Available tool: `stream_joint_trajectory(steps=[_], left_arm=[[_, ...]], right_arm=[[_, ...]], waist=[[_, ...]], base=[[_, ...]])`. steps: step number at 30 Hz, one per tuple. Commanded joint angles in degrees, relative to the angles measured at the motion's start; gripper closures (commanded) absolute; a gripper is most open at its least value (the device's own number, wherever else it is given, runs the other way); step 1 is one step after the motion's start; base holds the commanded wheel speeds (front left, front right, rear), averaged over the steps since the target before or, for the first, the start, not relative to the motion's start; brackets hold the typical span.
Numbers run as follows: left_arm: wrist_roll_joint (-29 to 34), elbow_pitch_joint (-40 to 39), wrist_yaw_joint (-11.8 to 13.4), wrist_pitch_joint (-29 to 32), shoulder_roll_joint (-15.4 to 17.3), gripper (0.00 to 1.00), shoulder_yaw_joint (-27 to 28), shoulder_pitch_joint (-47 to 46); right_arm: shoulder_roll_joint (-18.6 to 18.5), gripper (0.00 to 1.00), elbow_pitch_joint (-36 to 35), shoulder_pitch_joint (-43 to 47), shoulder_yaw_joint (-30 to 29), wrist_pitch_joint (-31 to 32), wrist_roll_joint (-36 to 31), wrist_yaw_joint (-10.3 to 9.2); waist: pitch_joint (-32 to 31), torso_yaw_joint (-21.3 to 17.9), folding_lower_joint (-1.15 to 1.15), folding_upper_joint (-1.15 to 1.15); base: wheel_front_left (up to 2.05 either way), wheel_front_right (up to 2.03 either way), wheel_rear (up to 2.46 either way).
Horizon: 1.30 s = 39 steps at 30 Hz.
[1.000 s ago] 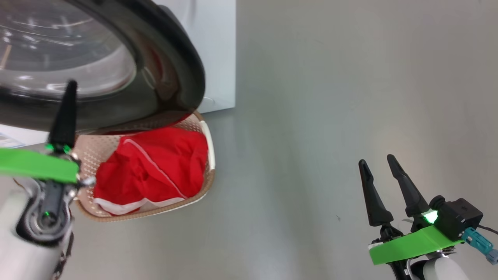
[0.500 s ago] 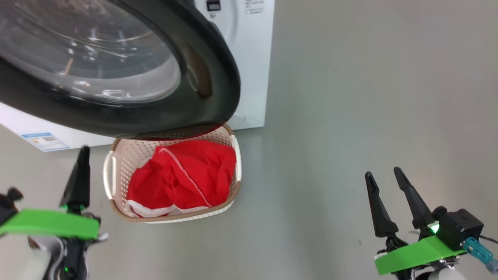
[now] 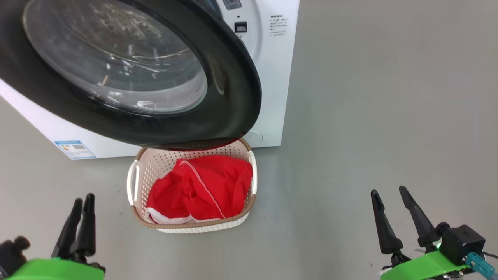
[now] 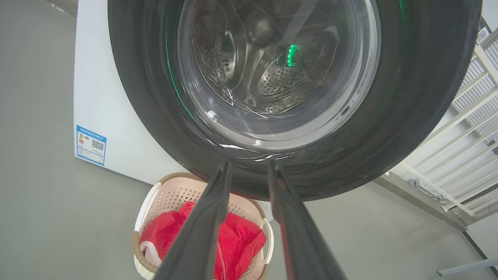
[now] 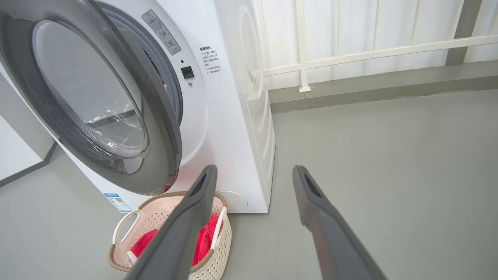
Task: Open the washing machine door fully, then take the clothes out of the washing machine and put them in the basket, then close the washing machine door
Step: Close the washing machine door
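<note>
My left end effector (image 3: 85, 198) sits low at the near left, fingers narrowly parted and carrying nothing. In its wrist view it aims up at the lower rim of the door, without touching it. My right end effector (image 3: 388, 190) hovers over bare floor (image 3: 369, 116) at the near right, spread wide and empty, well apart from everything.

Next out is the basket (image 3: 163, 165), which stands on the floor in front of the machine. The clothes (image 3: 206, 182) lie bunched inside it, red with white trim, and nothing hangs over the rim. The washing machine door (image 3: 233, 85) hangs open above the basket's far edge. Behind it stands the washing machine (image 3: 276, 77). What I can see of the drum through the glass in the left wrist view shows steel and no red.

I judge that unloading is done and closing the door is what remains. To do it well:

- **Contact:** I'd use the left arm, bring its fingers together and set them flat on the black rim, never on the glass.
- **Where to push:** I'd press near the free edge, though I cannot make out the hinge side from here.
- **The swing:** I'd follow the door's arc slowly, keep above the basket, and push until the latch catches.
</note>
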Motion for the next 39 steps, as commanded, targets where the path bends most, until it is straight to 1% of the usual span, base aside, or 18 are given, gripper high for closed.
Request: stream_joint_trajectory(steps=[1, 2, 4, 6, 7, 14, 17, 21, 25, 30, 39], left_arm=[[0.99, -1.67, -0.37, -0.44, 1.13, 0.35, 2.78, 0.28], [1.82, -1.91, -0.37, -0.44, 1.0, 0.27, 3.12, 1.0], [3.17, -2.41, -0.37, -0.44, 0.65, 0.16, 3.8, 2.23], [4.56, -2.78, -0.37, -0.44, 0.49, 0.01, 4.55, 3.29], [5.58, -3.05, -0.37, -0.44, 0.48, 0.0, 4.94, 3.75], [12.51, -4.9, -0.37, -0.44, -0.2, 0.0, 7.31, 6.51], [16.44, -6.04, -0.37, -0.44, -0.73, 0.0, 8.82, 7.78], [21.75, -7.8, -0.37, -0.45, -2.05, 0.0, 10.23, 9.58], [25.15, -9.07, -0.37, -0.45, -3.61, 0.0, 12.05, 10.87], [27.33, -9.67, -0.37, -0.45, -5.18, 0.0, 13.49, 11.87], [28.37, -9.89, -0.37, -0.45, -5.73, 0.0, 13.56, 11.52]], right_arm=[[-0.48, 0.0, -1.14, 0.21, 1.11, -0.37, -0.79, 0.37], [-0.48, 0.0, -1.13, 0.42, 1.04, -0.37, -0.84, 0.37], [-0.48, 0.0, -1.16, 0.84, 0.79, -0.37, -0.91, 0.37], [-0.48, 0.0, -1.12, 1.28, 0.48, -0.37, -0.96, 0.37], [-0.48, 0.0, -1.11, 1.49, 0.39, -0.37, -1.02, 0.37], [-0.48, 0.0, -1.22, 2.82, -0.39, -0.37, -1.46, 0.37], [-0.48, 0.0, -1.56, 3.37, -1.15, -0.37, -1.06, 0.37], [-0.48, 0.0, -2.11, 4.19, -2.16, -0.37, -1.1, 0.37], [-0.48, 0.0, -2.45, 4.92, -2.72, -0.37, -1.22, 0.37], [-0.48, 0.0, -2.62, 5.43, -2.98, -0.37, -1.19, 0.37], [-0.48, 0.0, -2.53, 4.86, -2.89, -0.37, -1.13, 0.37]], waist=[[-0.73, 0.5, 0.0, 0.0], [-0.95, 0.59, 0.0, 0.0], [-1.34, 0.81, 0.0, 0.0], [-1.81, 1.03, 0.0, 0.0], [-1.94, 1.1, 0.0, 0.0], [-3.11, 1.4, 0.0, 0.0], [-3.55, 1.36, 0.0, 0.0], [-3.89, 1.41, 0.0, 0.0], [-3.97, 1.47, 0.0, 0.0], [-3.76, 1.5, 0.0, 0.0], [-3.38, 1.39, 0.0, 0.0]], base=[[0.0, 0.0, 0.0], [0.0, 0.0, 0.0], [0.0, 0.0, 0.0], [0.0, 0.0, 0.0], [0.0, 0.0, 0.0], [0.0, 0.0, 0.0], [0.0, 0.0, 0.0], [0.0, 0.0, 0.0], [0.0, 0.0, 0.0], [0.0, 0.0, 0.0], [0.0, 0.0, 0.0]])
